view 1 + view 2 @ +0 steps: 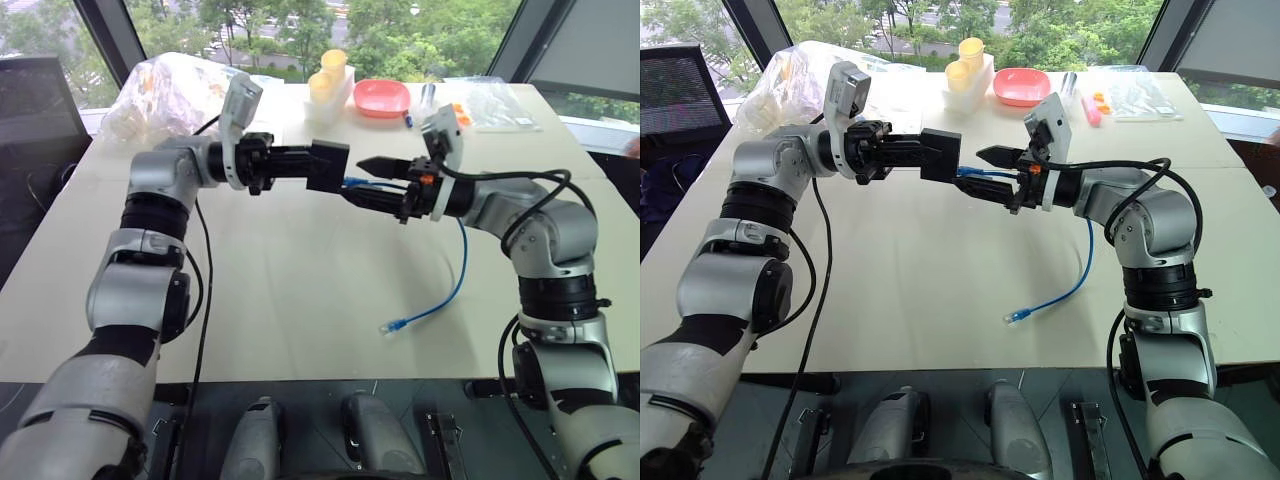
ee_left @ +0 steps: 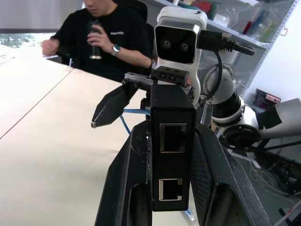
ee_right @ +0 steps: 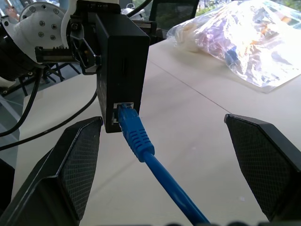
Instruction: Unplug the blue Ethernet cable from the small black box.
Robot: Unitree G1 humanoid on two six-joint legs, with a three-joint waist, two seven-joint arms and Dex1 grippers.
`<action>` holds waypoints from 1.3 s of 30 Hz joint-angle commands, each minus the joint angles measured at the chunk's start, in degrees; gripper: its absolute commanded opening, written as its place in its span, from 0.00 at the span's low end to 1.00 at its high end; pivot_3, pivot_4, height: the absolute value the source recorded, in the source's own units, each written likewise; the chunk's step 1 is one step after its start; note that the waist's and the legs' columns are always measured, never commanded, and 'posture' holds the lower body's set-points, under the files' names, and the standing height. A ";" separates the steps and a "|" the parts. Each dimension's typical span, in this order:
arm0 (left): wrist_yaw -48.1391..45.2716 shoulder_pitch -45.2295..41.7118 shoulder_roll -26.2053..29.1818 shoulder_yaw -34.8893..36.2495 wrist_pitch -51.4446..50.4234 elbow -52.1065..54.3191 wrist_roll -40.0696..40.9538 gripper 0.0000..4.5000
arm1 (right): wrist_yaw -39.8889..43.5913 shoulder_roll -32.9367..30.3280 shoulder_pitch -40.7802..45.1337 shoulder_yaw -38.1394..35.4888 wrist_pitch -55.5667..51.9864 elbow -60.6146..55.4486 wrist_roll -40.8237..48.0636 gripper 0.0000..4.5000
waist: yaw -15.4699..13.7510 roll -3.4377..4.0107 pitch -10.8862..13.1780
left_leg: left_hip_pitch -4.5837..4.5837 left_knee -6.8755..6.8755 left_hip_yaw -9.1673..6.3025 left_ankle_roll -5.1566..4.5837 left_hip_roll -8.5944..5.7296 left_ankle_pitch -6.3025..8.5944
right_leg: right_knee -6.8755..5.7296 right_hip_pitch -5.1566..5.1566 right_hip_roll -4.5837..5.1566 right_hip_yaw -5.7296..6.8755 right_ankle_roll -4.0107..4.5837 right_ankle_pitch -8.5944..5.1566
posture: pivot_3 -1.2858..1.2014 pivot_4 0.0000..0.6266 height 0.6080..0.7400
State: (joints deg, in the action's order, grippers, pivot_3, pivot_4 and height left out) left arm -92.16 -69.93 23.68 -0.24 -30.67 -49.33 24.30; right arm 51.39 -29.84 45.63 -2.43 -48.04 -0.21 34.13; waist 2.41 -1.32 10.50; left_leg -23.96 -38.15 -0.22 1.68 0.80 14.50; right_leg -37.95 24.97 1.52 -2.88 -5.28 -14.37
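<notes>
The small black box (image 1: pixel 328 165) hangs above the table, with my left gripper (image 2: pixel 172 188) shut on its two flat sides. The blue Ethernet cable (image 3: pixel 141 141) is plugged into the lower socket on the face turned toward my right gripper (image 1: pixel 362 180). That gripper is open. Its fingers (image 3: pixel 75 160) stand wide on either side of the cable just behind the plug, apart from it. From the plug the cable sags down to the table, and its free end (image 1: pixel 1016 316) lies there with a clear plug. The box's other face shows two empty sockets (image 2: pixel 172 137).
A pale table (image 1: pixel 300 290) lies below both arms. At its far edge are a crumpled clear plastic bag (image 1: pixel 170 85), yellow cups (image 1: pixel 328 78), a pink bowl (image 1: pixel 382 97) and clear packets (image 1: pixel 495 100). A person in black (image 2: pixel 106 37) sits beyond the table.
</notes>
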 commanded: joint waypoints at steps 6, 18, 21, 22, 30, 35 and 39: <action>-0.34 -0.15 0.71 0.45 0.21 2.03 1.03 0.11 | 0.31 -0.20 1.46 -2.09 1.23 -0.28 1.18 0.96 | 0.01 0.00 0.00 | 0.00 0.00 0.00 0.00 0.00 0.00 | 0.00 0.00 0.00 0.00 0.00 0.00 | 0.52 0.24 0.96; -0.34 -0.39 0.05 0.87 0.00 2.49 0.95 0.11 | -0.11 0.67 0.88 -1.05 1.91 -0.20 0.49 0.96 | 0.02 0.00 0.00 | 0.00 0.00 0.00 0.00 0.00 0.00 | 0.00 0.00 0.00 0.00 0.00 0.00 | 0.52 0.24 0.96; -0.33 -0.41 -0.02 1.02 -0.12 2.61 0.89 0.11 | -0.26 0.85 0.85 -1.01 2.06 -0.09 0.41 0.96 | 0.02 0.00 0.00 | 0.00 0.00 0.00 0.00 0.00 0.00 | 0.00 0.00 0.00 0.00 0.00 0.00 | 0.52 0.24 0.96; -0.33 -0.47 -0.01 1.09 -0.11 2.52 0.88 0.11 | -0.34 0.95 0.91 -0.95 2.15 0.03 0.32 0.96 | 0.02 0.00 0.00 | 0.00 0.00 0.00 0.00 0.00 0.00 | 0.00 0.00 0.00 0.00 0.00 0.00 | 0.52 0.24 0.96; -0.08 -0.67 -0.18 1.62 -0.32 2.51 0.96 0.11 | 0.48 1.60 0.24 0.55 1.71 -0.50 0.07 0.27 | 0.04 0.00 0.00 | 0.00 0.00 -0.01 0.00 0.00 0.00 | 0.00 0.00 0.00 0.00 0.00 0.00 | 0.52 0.24 0.96; 0.21 -0.54 -0.47 1.97 -0.41 2.55 0.73 0.11 | -0.15 2.40 0.57 1.00 2.49 0.53 -0.42 0.16 | 0.01 0.00 0.00 | 0.00 0.00 0.00 0.00 0.01 0.00 | 0.00 0.00 0.00 0.00 0.00 0.00 | 0.52 0.24 0.96; 0.01 -0.46 0.02 2.16 -0.50 2.67 0.46 0.11 | 0.23 1.70 0.58 0.82 3.21 1.57 -0.76 0.16 | 0.01 0.00 0.00 | 0.00 0.00 0.00 0.00 0.00 0.00 | 0.00 0.00 0.00 0.00 0.00 0.00 | 0.52 0.24 0.96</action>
State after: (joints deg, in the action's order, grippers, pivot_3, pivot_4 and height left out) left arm -90.48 -69.70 24.29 0.96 -30.94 -49.31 23.16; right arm 52.66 -27.82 45.59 -1.21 -45.68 0.42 34.47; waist 2.42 -1.32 10.50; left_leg -23.96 -38.15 -0.22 1.68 0.80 14.50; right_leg -37.95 24.97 1.52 -2.88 -5.28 -14.37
